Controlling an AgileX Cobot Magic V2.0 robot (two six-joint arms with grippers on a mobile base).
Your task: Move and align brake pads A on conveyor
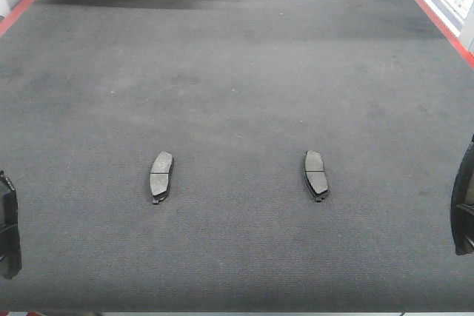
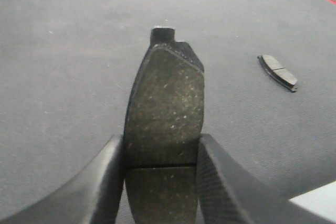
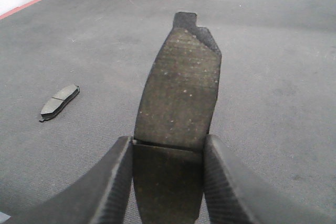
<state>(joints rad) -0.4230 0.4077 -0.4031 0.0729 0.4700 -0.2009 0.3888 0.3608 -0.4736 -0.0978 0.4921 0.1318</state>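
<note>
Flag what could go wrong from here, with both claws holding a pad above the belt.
1. Each claw grips only the middle of its pad: the left claw pad and the right claw pad stick far out, so either might pivot or slip on release.
2. The two pads on the conveyor, left and right, lie loose and slightly angled; setting down close by could knock them further askew.

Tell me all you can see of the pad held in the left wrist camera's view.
The held pad is a dark grey, speckled, curved oblong with rough friction material, a thin groove across its middle and a darker backing plate ending in a small tab at the far end. It is gripped lengthwise, the left gripper pinching both long edges, above the charcoal belt.
</note>
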